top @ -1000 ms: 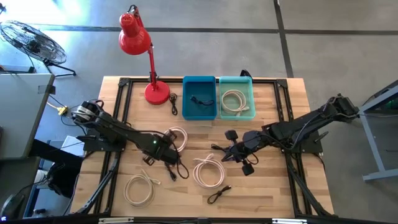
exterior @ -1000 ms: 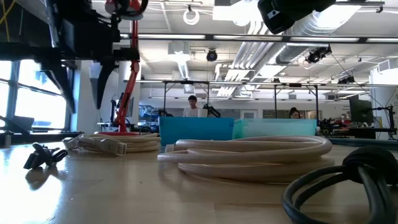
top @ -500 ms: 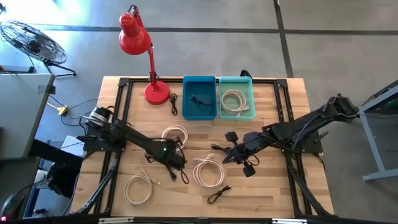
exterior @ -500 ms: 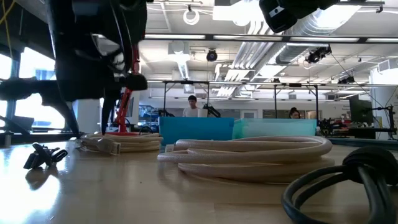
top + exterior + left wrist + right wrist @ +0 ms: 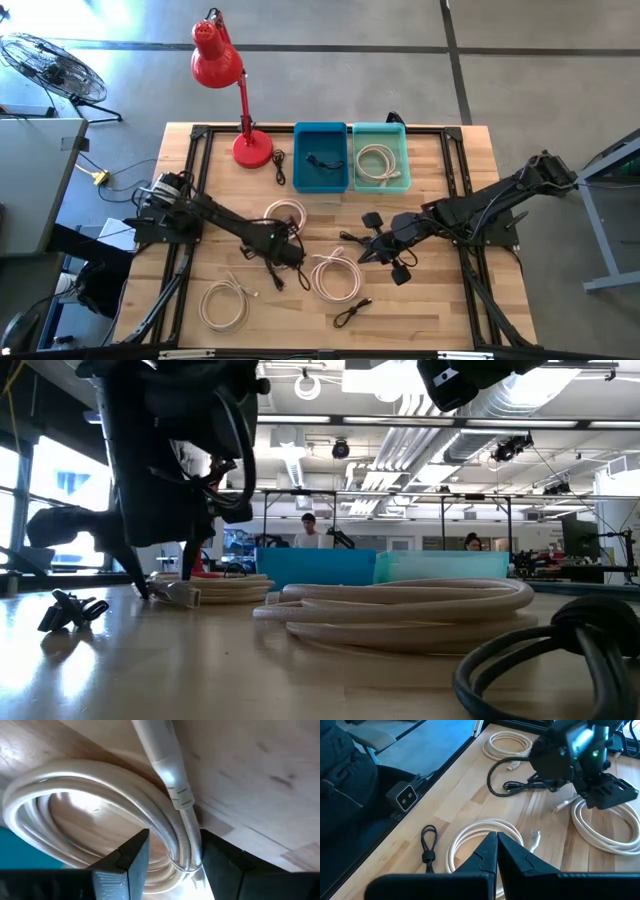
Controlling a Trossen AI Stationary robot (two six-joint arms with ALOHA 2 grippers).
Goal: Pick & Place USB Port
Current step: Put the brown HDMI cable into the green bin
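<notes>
A coiled white USB cable (image 5: 283, 215) lies flat on the wooden table, left of centre. My left gripper (image 5: 172, 866) is low over it, open, one finger on each side of the coil's bundled strands (image 5: 184, 851); I cannot tell whether they touch. In the low view its fingertips reach down beside that coil (image 5: 215, 590). My right gripper (image 5: 365, 250) hangs shut and empty above the table's middle, over a second white coil (image 5: 335, 275). At the far edge stand a blue bin (image 5: 320, 157) and a teal bin (image 5: 380, 157) holding a white cable.
A third white coil (image 5: 222, 305) lies near the front left. A black cable (image 5: 275, 270) lies under my left arm, and another (image 5: 352, 313) near the front edge. A red desk lamp (image 5: 245, 140) stands at the far left.
My left gripper has come down and moved toward the table's right, onto the white coil left of centre, rolling about its own axis on the way. Its fingers have stayed open.
</notes>
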